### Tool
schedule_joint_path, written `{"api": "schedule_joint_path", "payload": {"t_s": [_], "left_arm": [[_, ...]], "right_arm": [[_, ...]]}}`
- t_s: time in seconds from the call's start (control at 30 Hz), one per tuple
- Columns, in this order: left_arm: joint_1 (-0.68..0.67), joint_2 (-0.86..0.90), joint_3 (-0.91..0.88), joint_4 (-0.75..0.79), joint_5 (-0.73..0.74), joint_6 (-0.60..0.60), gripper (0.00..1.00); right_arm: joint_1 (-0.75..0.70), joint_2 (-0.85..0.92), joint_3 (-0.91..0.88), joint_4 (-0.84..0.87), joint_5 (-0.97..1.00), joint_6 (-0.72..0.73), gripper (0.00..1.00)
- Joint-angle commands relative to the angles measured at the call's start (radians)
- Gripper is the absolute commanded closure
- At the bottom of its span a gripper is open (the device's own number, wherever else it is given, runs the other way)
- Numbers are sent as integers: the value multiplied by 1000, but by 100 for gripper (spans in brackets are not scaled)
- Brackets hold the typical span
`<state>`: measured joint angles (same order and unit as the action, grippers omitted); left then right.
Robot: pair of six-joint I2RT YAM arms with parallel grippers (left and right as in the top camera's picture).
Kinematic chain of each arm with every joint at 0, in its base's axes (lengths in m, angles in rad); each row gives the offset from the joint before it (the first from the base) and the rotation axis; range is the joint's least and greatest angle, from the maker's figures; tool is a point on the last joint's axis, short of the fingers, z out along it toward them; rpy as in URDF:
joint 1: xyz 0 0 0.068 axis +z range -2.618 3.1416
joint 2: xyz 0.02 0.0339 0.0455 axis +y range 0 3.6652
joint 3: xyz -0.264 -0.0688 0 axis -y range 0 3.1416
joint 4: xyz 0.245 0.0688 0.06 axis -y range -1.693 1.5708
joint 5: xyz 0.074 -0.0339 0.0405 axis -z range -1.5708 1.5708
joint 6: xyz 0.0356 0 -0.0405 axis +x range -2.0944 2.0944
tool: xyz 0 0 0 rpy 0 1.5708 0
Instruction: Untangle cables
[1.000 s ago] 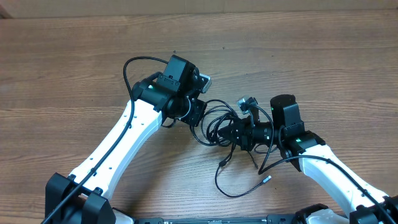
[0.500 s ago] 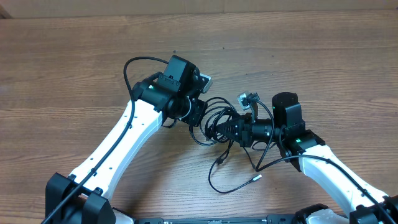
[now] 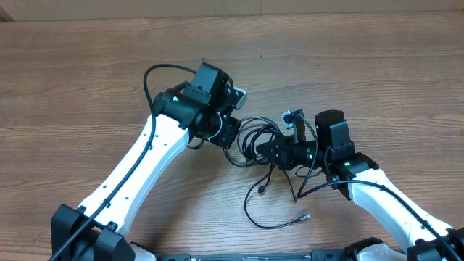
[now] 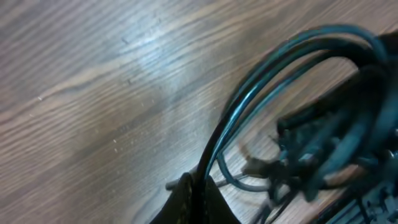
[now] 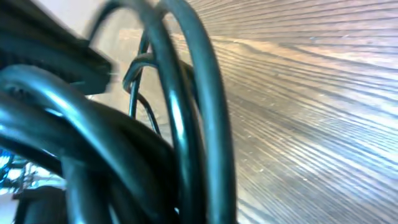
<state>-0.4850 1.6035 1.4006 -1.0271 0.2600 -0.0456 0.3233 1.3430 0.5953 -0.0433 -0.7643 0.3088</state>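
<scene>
- Table point(image 3: 377, 65) — bare wood lies open on the far side and out to both sides of the arms. The work sits mid-table, nearer the front edge.
- Cables point(image 3: 251, 138) — a black knot of loops between the two grippers. Three tails run toward the front: a short one ends in a plug point(image 3: 259, 190), a longer one curves round to a second plug point(image 3: 304, 216), and a third runs out under the right gripper.
- Left gripper point(image 3: 230, 134) is clamped on the cables at the knot's left side. Right gripper point(image 3: 270, 151) is clamped on them at its right side.
- Against a second ago, the right gripper has hardly moved. The long tail's plug now lies nearer the front edge, the short tail's plug is about where it was, and the left arm has hardly shifted.
- Only the overhead view shows the tails and plugs.
- The left wrist view shows strands pinched at the bottom edge, with a blurred loop arcing up to the right.
- In the right wrist view blurred strands crowd the lens, and no fingers can be made out.
</scene>
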Motion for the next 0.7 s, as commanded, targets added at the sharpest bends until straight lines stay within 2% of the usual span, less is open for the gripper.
{"api": "schedule_joint_path", "payload": {"t_s": [0.0, 0.23, 0.43, 0.67], "left_arm": [[0, -18, 105, -38, -31, -3, 93], [0, -18, 149, -46, -26, -159, 88], [0, -18, 149, -39, 101, -196, 89], [-19, -18, 149, -1, 182, -321, 87]], "right_arm": [[2, -2, 6, 7, 85, 39, 96], [2, -2, 6, 23, 129, 148, 96], [2, -2, 6, 103, 135, 237, 96], [2, -2, 6, 227, 136, 345, 96]]}}
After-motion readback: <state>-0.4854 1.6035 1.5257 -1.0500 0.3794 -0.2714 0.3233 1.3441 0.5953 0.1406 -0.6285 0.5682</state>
